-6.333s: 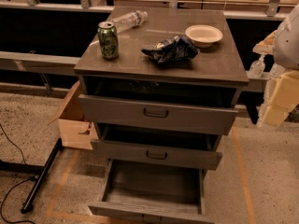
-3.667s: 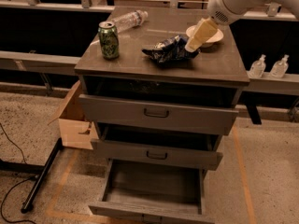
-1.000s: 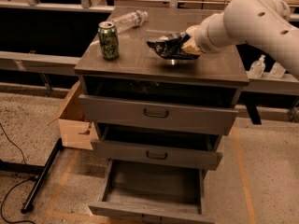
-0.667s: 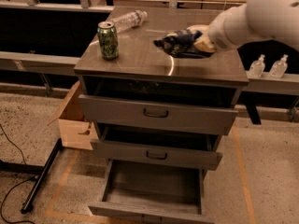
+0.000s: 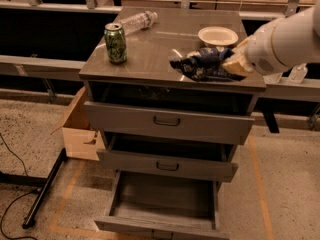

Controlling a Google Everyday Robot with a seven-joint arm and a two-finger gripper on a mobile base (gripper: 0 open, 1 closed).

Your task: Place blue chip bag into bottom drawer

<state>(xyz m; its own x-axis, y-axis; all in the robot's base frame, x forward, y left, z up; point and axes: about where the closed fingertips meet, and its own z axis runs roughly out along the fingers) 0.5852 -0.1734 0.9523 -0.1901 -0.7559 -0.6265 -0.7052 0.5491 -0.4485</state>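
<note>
The blue chip bag (image 5: 202, 64), dark blue crumpled foil with pale patches, hangs in the air in front of the cabinet top's right front part. My gripper (image 5: 231, 67) is shut on the bag's right end, with the white arm reaching in from the right. The bottom drawer (image 5: 165, 197) is pulled out below, wide and shallow, with a bare grey floor. The bag is well above it, to the right of the drawer's middle.
A green soda can (image 5: 115, 43) stands at the cabinet top's left. A clear plastic bottle (image 5: 137, 20) lies behind it. A white bowl (image 5: 218, 35) sits at the back right. A cardboard box (image 5: 79, 129) stands left of the cabinet. The two upper drawers stand slightly ajar.
My gripper closed on the bag and lifted it off the cabinet top. It has since carried the bag forward toward the front edge.
</note>
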